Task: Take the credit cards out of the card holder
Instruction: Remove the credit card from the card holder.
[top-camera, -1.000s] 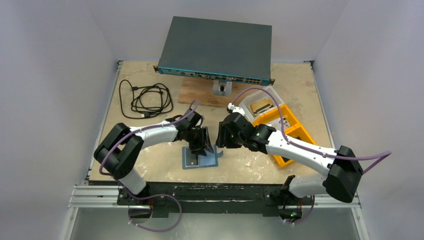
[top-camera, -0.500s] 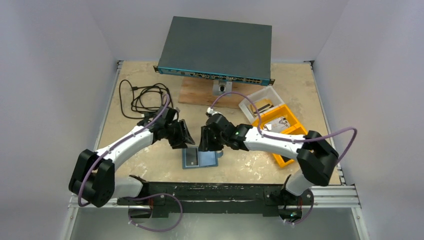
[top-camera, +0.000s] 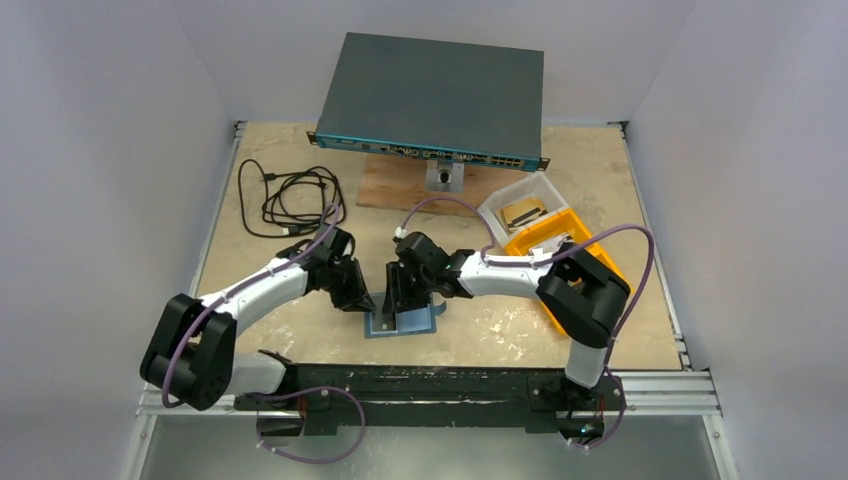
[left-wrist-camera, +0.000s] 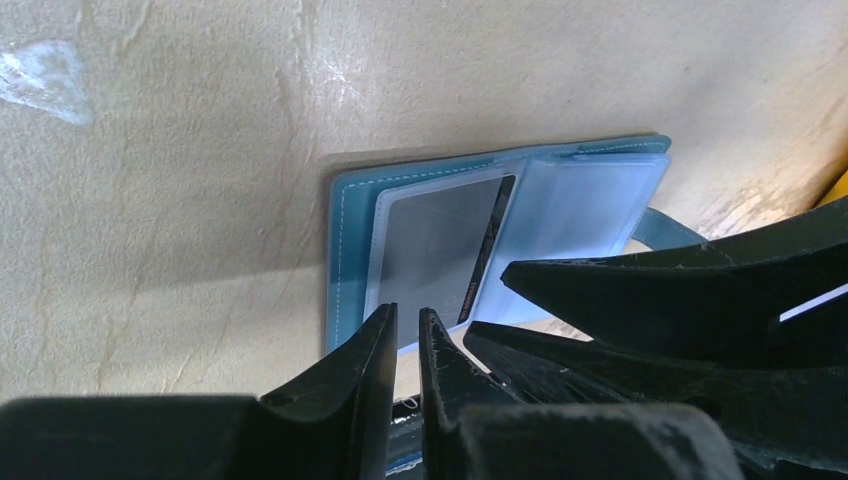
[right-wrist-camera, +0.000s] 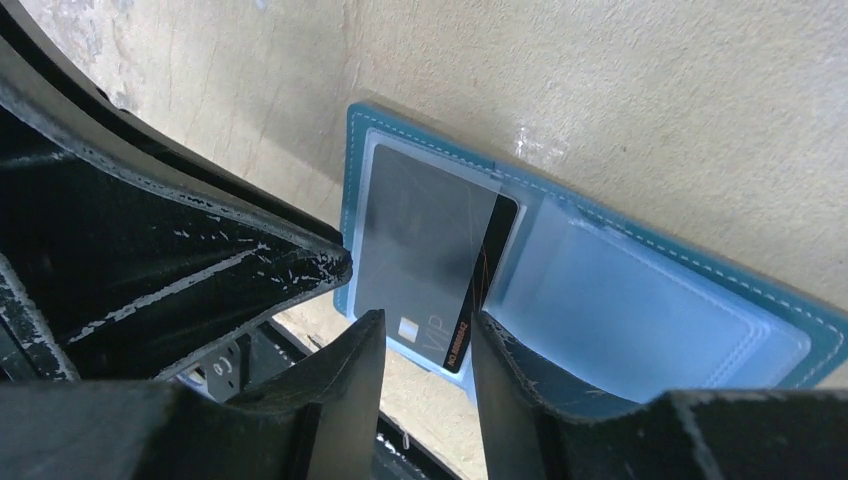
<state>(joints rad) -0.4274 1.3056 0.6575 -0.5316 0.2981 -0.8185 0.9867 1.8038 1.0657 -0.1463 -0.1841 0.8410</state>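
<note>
Over by the table's (top-camera: 600, 170) back-left corner there's a coiled black cable (top-camera: 295, 212), just lying there. Moving in, the left gripper (left-wrist-camera: 405, 318) is down at the near-left edge of the card holder (left-wrist-camera: 348, 250). Its jaws are pinched to a thin sliver, and I honestly can't tell if they're nipping the pocket edge or nothing at all.

The card holder lies open and flat near the middle of the table's front edge. One of the credit cards (right-wrist-camera: 420, 230), a dark grey one, is still in its left clear pocket. The right pocket looks cloudy, so I can't make out what's in it.

The right gripper (right-wrist-camera: 427, 320) hangs right over that card's near end, jaws partly apart with the card's corner showing between them, not clamped. The two grippers are just beside each other.

Further right are a clear tub (top-camera: 520, 190) and an orange bin (top-camera: 535, 240). A network switch (top-camera: 430, 95) sits at the back edge.
</note>
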